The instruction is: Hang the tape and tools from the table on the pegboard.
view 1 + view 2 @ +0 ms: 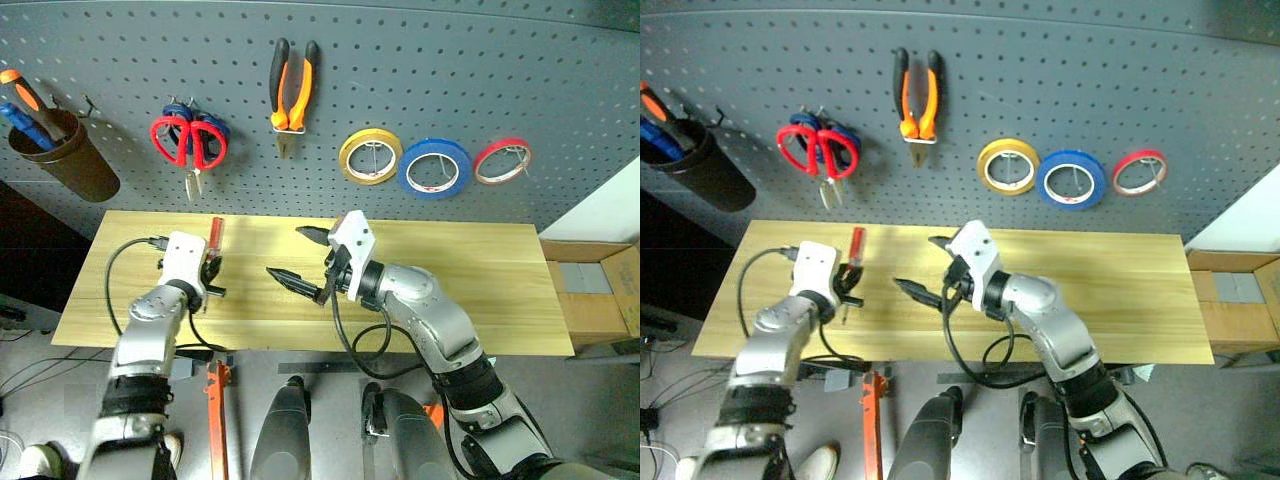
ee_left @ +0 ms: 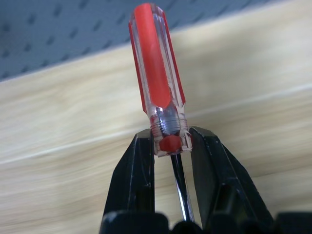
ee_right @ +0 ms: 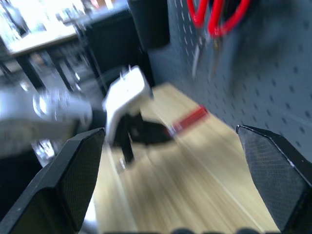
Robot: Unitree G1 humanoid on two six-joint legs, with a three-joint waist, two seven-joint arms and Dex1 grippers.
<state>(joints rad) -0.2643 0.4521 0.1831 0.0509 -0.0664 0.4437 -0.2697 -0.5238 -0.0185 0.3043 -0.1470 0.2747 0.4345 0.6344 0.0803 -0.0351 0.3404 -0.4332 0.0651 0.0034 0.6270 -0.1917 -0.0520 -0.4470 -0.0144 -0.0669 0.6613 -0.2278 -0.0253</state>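
Above table [image 1: 480,290], left tool [image 1: 212,268] around upright screwdriver [image 2: 158,92], right tool [image 1: 300,255] agape.

A clear-and-red plastic-handled screwdriver [image 2: 158,92] is seen against a light yellowish wood-grain table top [image 1: 480,290]. A dark grey perforated pegboard [image 1: 450,70] is patterned with rows of small holes. Yellow [image 1: 370,156], blue [image 1: 434,167] and red [image 1: 502,161] tape rings are noted.

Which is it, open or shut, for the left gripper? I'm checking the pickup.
Shut on the screwdriver: the left gripper has both black fingers pressed against the handle's base.
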